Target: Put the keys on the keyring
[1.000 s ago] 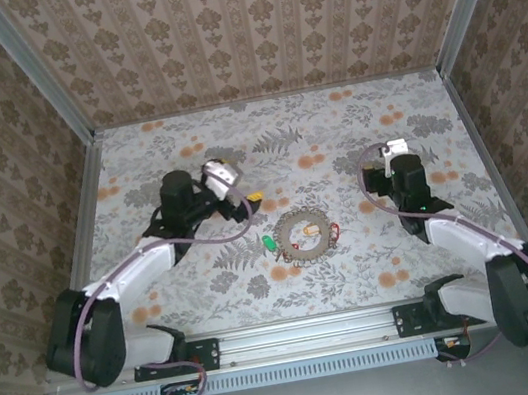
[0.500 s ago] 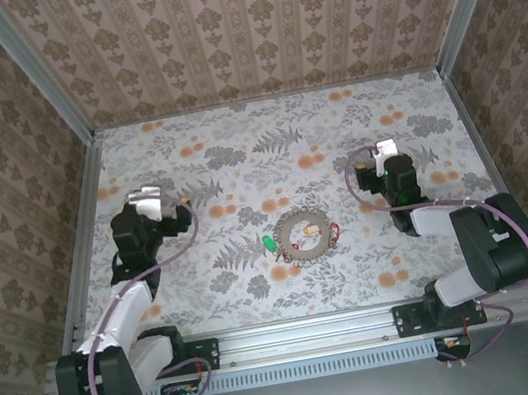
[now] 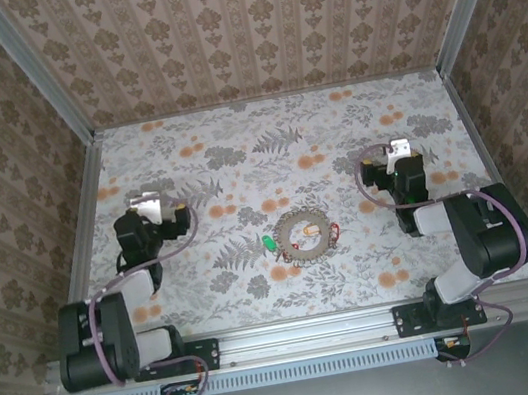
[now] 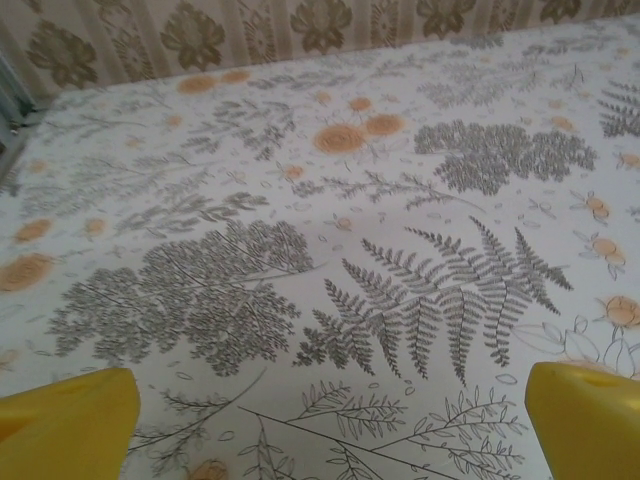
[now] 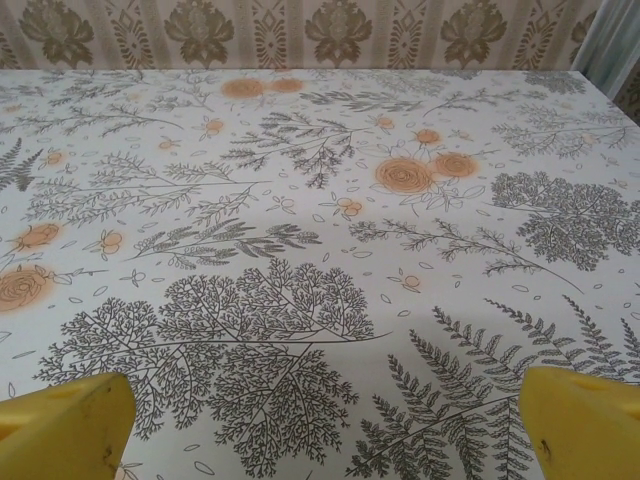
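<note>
— Keyring [image 3: 285,238]: where does it lie?

— Flat on the table [image 3: 234,142], in the near half, between the two arms and well apart from both. It is a round, silvery-tan loop.

— And the keys [image 3: 268,243]?

— They are gathered at the loop's rim. A green tag [image 3: 268,243] touches its left edge, a red tag [image 3: 332,237] sits at its right edge, and small bits lie along its near edge. From above I cannot tell whether any is threaded on.

— What of the pincers?

— The left gripper [image 3: 148,199] hangs over the table's left side and the right gripper [image 3: 398,148] over its right, with both arms folded back. In the left wrist view the yellow fingers [image 4: 65,425] stand wide apart at the bottom corners, with nothing between them. In the right wrist view the fingertips [image 5: 585,420] stand the same way.

— Describe the surface and the room.

— The table has a pale covering printed with grey ferns, leafy sprays and orange blossoms. Walls [image 3: 246,28] of tan, striped damask paper close three sides. Aluminium posts [image 3: 30,69] run up the back corners. A metal rail [image 3: 307,330] along the near edge carries the arm bases.
</note>
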